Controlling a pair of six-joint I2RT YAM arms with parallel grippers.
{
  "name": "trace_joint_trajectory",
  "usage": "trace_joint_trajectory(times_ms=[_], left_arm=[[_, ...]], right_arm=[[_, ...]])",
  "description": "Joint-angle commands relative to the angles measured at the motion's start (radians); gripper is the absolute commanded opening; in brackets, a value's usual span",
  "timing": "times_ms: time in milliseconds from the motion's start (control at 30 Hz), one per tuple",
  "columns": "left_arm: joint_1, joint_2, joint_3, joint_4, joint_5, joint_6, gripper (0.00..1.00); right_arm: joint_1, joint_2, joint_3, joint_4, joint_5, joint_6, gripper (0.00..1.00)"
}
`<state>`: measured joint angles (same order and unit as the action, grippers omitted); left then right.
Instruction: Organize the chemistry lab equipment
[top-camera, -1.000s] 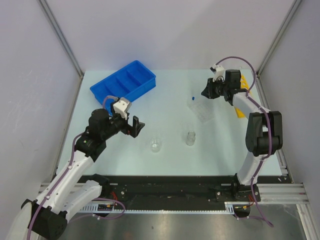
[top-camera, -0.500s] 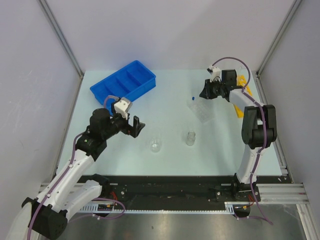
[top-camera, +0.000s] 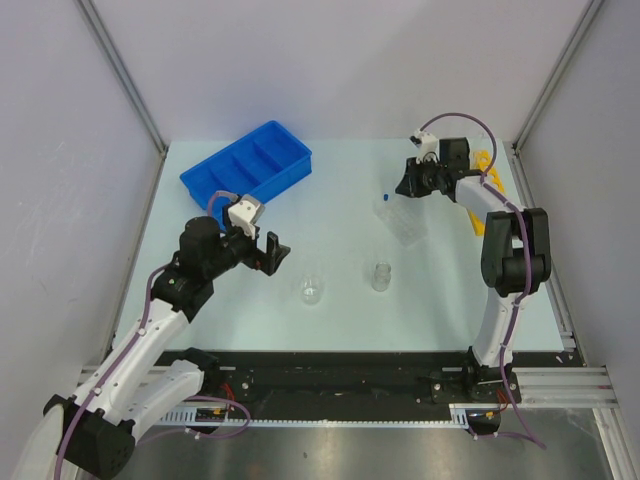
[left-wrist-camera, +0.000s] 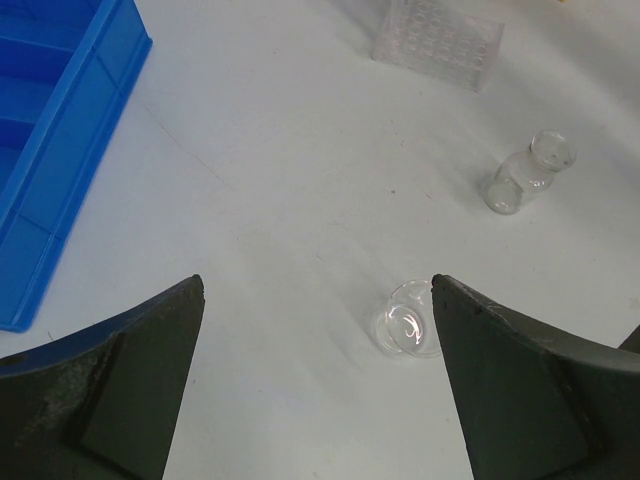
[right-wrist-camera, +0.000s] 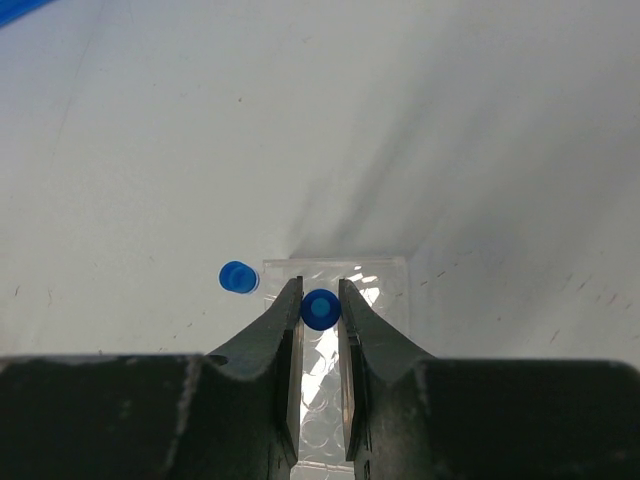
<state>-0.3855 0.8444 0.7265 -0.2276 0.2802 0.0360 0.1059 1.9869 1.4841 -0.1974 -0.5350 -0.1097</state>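
Left gripper: fingers spread wide, holding nothing, above the table. The small beaker stands upright just ahead of it, close to the right finger. The vial stands upright farther ahead and to the right. The blue divided tray lies ahead to its left.

Right gripper: fingers pressed onto a thin blue-capped tube, cap facing the wrist camera. The clear rectangular plate lies directly below the fingers. The second blue-capped tube is just left of the fingertips, beside the plate's edge. The yellow holed rack lies behind this arm, partly hidden.
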Motion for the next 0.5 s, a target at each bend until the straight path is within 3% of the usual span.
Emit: trace_joint_trajectory(times_ms=[0, 467], left_arm=[[0.005, -0.002, -0.001, 0.011, 0.002, 0.045, 1.00], [0.005, -0.001, -0.001, 0.011, 0.005, 0.045, 1.00]], right_arm=[[0.014, 0.006, 0.036, -0.008, -0.013, -0.012, 0.19], [0.031, 0.020, 0.028, -0.011, 0.004, -0.028, 0.20]])
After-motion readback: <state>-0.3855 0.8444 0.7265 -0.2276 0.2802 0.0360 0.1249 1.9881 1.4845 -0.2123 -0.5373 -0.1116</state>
